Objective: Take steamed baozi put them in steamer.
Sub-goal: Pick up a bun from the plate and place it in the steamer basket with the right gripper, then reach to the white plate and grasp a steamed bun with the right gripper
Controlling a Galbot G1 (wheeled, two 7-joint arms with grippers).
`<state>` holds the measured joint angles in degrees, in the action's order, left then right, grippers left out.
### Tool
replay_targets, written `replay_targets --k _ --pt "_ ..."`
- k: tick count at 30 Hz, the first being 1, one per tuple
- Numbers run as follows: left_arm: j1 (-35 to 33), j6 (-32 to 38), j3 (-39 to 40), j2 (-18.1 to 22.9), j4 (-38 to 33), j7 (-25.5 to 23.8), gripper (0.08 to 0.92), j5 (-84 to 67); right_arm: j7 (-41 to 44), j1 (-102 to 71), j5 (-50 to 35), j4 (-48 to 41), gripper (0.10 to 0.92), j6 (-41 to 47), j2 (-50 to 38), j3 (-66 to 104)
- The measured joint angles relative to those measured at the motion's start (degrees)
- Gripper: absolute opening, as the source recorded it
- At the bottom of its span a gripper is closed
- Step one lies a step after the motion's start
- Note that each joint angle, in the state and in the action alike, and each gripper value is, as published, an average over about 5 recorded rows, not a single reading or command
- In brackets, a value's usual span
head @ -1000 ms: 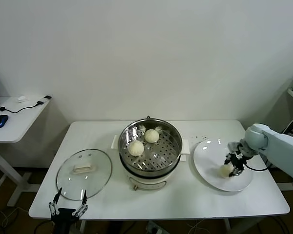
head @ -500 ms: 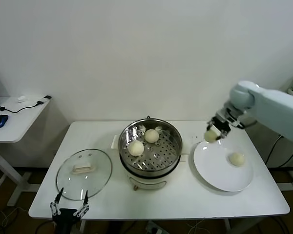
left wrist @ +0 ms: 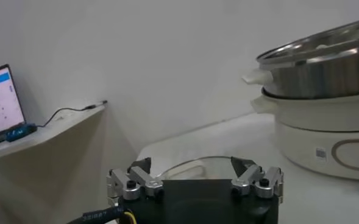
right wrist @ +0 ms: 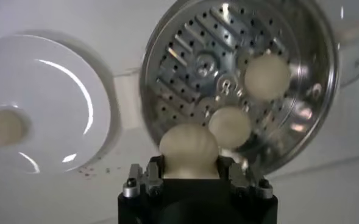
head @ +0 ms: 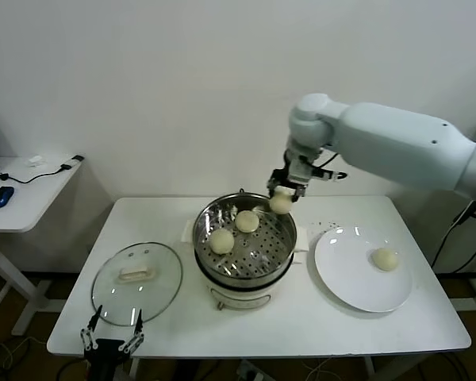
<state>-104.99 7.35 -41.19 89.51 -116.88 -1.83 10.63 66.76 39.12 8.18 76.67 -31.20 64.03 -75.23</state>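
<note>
Two baozi [head: 220,240] already sat in the steamer [head: 282,246], one waited on the white plate [head: 349,290], and a fourth [head: 281,204] was pinched in the closed right gripper [head: 285,193] over the steamer's far rim. The left gripper [head: 109,339] hung wide open and empty at the table's near edge. A second earlier, that right gripper was down on the plate, and by now it had lifted its bun across.

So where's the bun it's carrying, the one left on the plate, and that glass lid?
carried bun [head: 281,204], head view, middle of its dome
bun on the plate [head: 385,259], head view, its top
glass lid [head: 136,274], head view, its handle
</note>
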Motion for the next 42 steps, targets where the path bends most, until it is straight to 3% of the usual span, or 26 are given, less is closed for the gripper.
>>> replay_targets --k 22,32,42 --pt "0.2 -0.4 -0.3 -0.2 0.8 0.0 0.823 -1.0 -0.5 -8.4 1.8 4.0 0.583 -2.3 6.8 -2.0" --pt "0.3 -0.3 -0.5 -0.6 1.3 0.0 0.823 -1.2 -0.5 -8.5 1.5 3.8 0.799 -2.3 6.9 -2.2" --pt "0.2 -0.2 -0.5 -0.6 1.4 0.0 0.823 -1.2 -0.8 -6.0 -0.3 3.3 0.823 -2.1 4.8 -0.5"
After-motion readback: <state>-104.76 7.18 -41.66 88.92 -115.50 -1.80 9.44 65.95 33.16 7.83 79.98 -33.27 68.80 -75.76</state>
